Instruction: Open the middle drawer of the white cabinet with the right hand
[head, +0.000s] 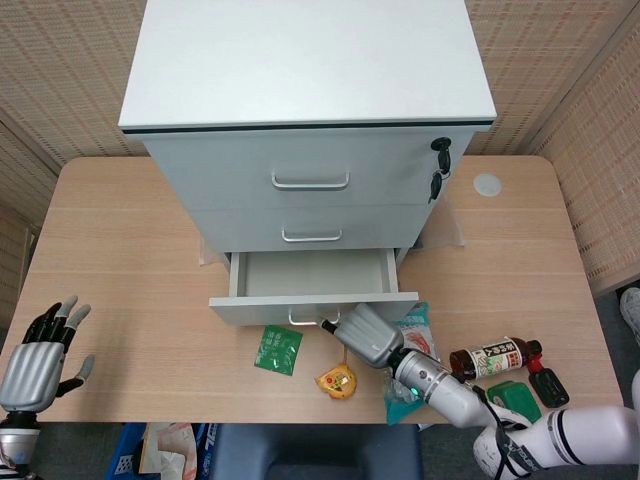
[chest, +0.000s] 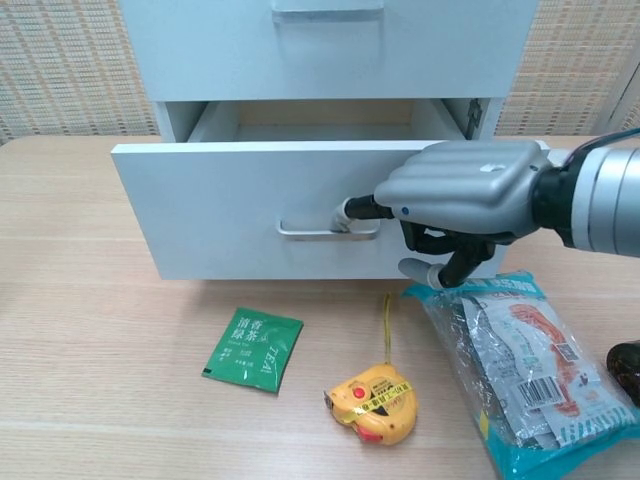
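The white cabinet (head: 300, 60) stands at the back of the table with three drawers. Its middle drawer, with handle (head: 311, 236), is closed. The lowest drawer (head: 262, 309) is pulled out, and its inside looks empty. My right hand (head: 368, 335) is at that lowest drawer's front (chest: 220, 210), a finger hooked into the metal handle (chest: 310, 231) while the others curl below. The same right hand (chest: 465, 195) fills the chest view's right side. My left hand (head: 35, 360) hovers by the table's near left corner, fingers spread, holding nothing.
A green tea packet (chest: 253, 348), a yellow tape measure (chest: 375, 403) and a snack bag (chest: 520, 370) lie in front of the drawer. A brown bottle (head: 495, 356) lies at the right. Keys (head: 440, 165) hang from the cabinet's lock.
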